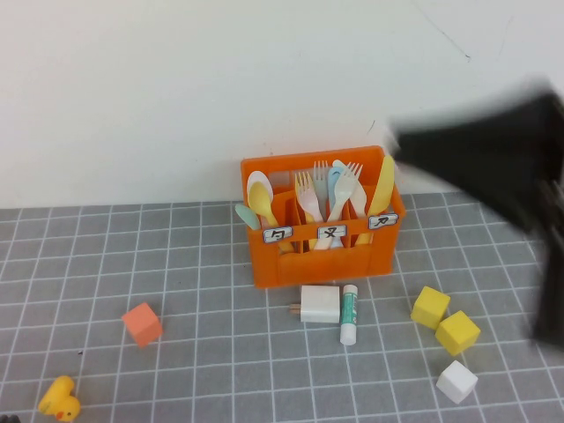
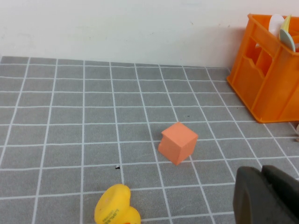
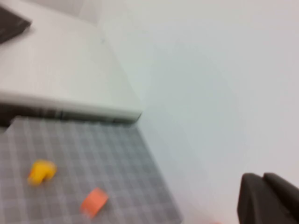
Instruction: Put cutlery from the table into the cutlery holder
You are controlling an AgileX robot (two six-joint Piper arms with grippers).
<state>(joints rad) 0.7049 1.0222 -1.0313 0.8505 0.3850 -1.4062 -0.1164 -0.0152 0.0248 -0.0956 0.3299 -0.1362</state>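
The orange cutlery holder [image 1: 322, 260] stands on the grey gridded table [image 1: 203, 291] near the back wall. A pale-yellow spoon [image 1: 263, 204] stands in its left compartment beside a white and a teal spoon. Forks fill the middle compartment, and a yellow knife [image 1: 382, 189] stands in the right one. No cutlery lies on the table. My right gripper [image 3: 264, 195] is shut with nothing in it; its arm is a dark blur [image 1: 485, 154] above and right of the holder. My left gripper [image 2: 262, 186] is shut and empty, well above the table and short of the orange cube [image 2: 177, 143].
A white box [image 1: 319, 303] and a glue stick [image 1: 349, 313] lie just in front of the holder. Two yellow cubes [image 1: 430, 307] [image 1: 457, 332] and a white cube [image 1: 456, 382] sit at the front right. An orange cube [image 1: 142, 323] and a yellow duck [image 1: 59, 399] sit front left.
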